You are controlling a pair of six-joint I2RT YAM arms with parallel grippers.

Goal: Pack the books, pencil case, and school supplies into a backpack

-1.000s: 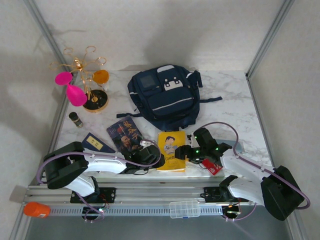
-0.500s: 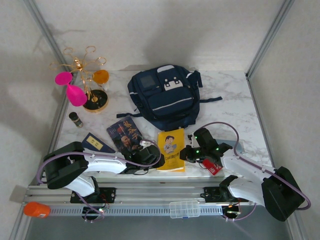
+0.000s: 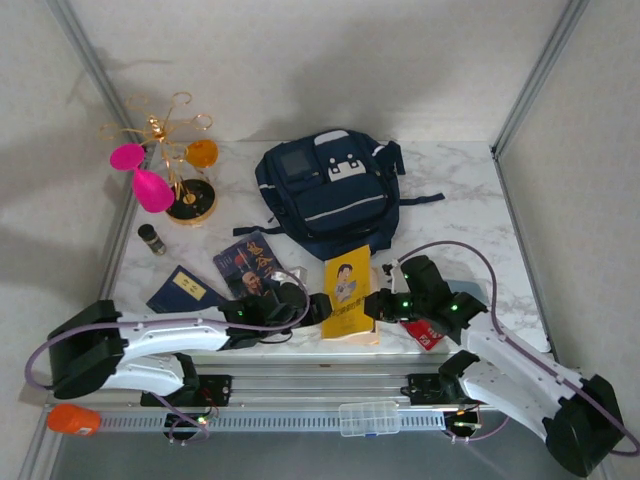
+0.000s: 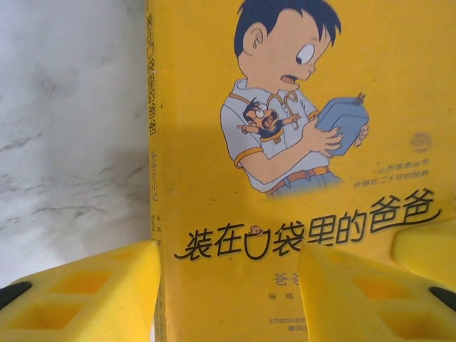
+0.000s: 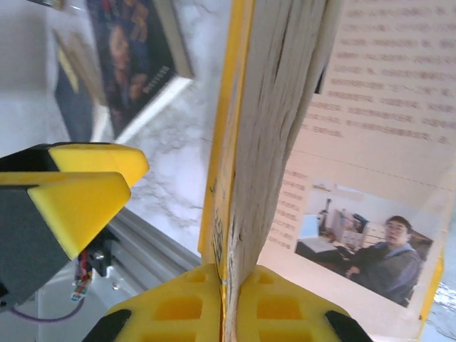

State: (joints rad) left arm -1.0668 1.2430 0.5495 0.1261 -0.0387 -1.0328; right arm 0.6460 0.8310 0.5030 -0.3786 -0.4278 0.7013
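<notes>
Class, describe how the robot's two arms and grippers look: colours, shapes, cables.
The left arm and right arm match: white shells, black joints, a lilac cable looping alongside, small green lights near the wrist. The left gripper and right gripper each have two blocky yellow fingers with square hollows.

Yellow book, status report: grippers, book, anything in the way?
Right gripper shut on yellow book, page edge raised. Left gripper open at its spine. Navy book flat to the left, backpack just beyond.

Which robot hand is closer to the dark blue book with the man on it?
Left. The left gripper sits just right of the dark blue book. The right gripper is farther right, past the yellow book it pinches.
</notes>
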